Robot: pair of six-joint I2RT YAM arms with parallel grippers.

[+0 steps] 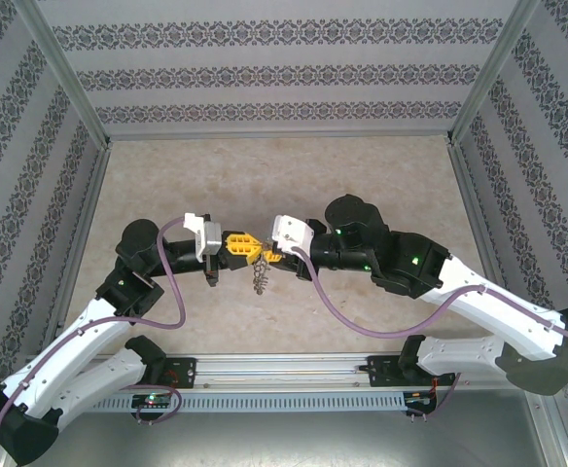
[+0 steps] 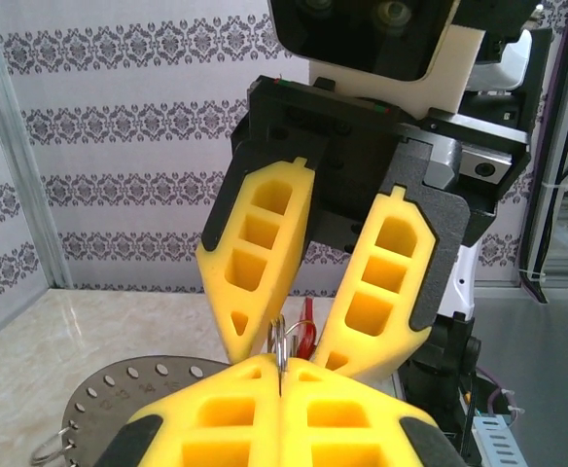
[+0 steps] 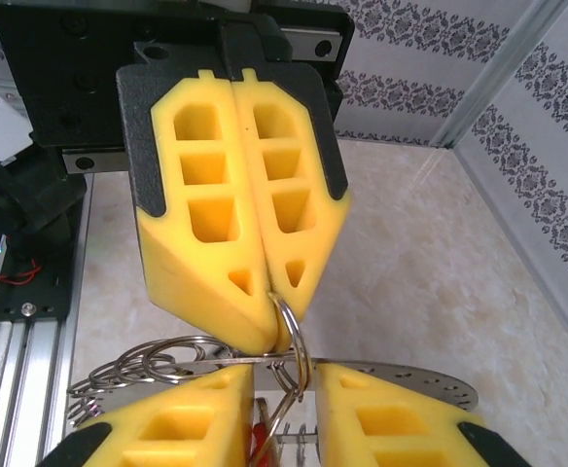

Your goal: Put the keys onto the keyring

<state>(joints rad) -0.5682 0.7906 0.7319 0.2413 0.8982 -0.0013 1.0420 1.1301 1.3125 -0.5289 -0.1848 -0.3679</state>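
My left gripper and right gripper meet tip to tip above the table's middle. The left gripper is shut on a thin metal split ring, edge-on between its yellow pads. A wire loop linked to that ring carries the keys, a small red tag hanging just behind. The right gripper stands open, its jaws either side of ring and loop, red tag low in the gap. The keyring, a flat grey disc with small holes, hangs below with several wire rings.
The bunch dangles under the grippers over the marble-look tabletop. Aluminium frame posts and patterned walls close in the sides and back. A slotted rail runs along the near edge. Purple cables loop off both arms.
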